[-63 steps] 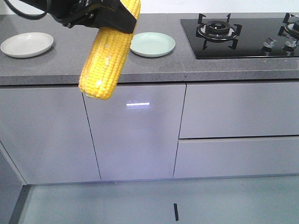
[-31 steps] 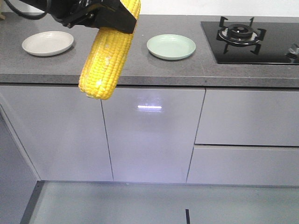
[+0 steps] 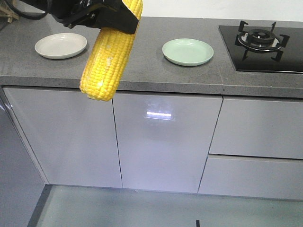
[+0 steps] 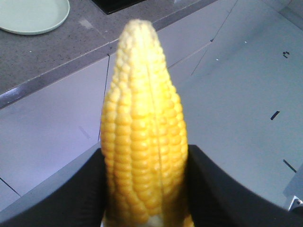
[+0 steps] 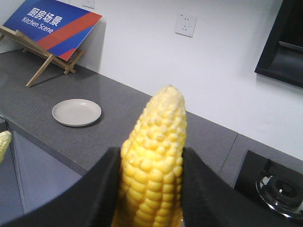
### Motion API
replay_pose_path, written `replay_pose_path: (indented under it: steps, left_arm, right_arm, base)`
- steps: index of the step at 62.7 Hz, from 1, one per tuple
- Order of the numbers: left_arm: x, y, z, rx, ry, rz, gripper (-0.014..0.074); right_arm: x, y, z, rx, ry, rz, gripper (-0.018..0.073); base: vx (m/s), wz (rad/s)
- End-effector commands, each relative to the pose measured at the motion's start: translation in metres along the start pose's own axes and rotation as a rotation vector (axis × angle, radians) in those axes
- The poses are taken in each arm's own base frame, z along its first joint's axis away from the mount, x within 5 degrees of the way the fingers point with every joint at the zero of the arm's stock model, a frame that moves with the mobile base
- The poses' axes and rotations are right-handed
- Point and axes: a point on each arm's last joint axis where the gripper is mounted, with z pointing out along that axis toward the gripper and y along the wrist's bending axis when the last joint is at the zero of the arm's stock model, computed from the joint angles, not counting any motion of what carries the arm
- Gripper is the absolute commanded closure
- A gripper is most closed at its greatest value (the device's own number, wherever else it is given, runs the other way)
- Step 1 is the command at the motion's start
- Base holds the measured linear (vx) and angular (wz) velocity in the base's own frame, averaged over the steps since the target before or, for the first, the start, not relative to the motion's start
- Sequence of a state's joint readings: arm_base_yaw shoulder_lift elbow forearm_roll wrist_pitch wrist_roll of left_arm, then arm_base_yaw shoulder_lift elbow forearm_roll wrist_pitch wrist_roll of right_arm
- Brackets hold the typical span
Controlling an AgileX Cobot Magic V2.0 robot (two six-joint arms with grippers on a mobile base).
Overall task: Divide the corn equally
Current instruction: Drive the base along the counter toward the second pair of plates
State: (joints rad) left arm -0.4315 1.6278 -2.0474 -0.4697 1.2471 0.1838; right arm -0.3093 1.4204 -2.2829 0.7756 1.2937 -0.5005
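Corn cobs [image 4: 144,94] — in left tool [image 4: 144,158], right tool [image 5: 150,161]

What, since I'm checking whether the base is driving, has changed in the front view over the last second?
The view slid left along the counter: the white plate, green plate and stove all shifted right in frame. The held cob kept its place in frame, not released.

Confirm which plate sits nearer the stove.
The pale green plate, right of centre beside the stove; the off-white plate lies far left.
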Motion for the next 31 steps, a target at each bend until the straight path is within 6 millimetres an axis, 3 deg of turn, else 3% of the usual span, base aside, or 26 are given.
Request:
replay_pose_path:
  steps: [1,31]
  left_arm:
    - [-0.0089,-0.0138,-0.0229,0.026,-0.113,0.018,0.0603]
    - [-0.0089,-0.0138,-0.0229,0.026,-0.113,0.018,0.0603]
  right_arm:
    - [-0.0059,0.0076,-0.0091,-0.009,-0.037,-0.015,0.0564]
    - [-0.0059,0.0076,-0.0091,-0.009,-0.037,-0.015,0.0564]
  base:
    - [0.1,0.07]
    - [0.12,0.08]
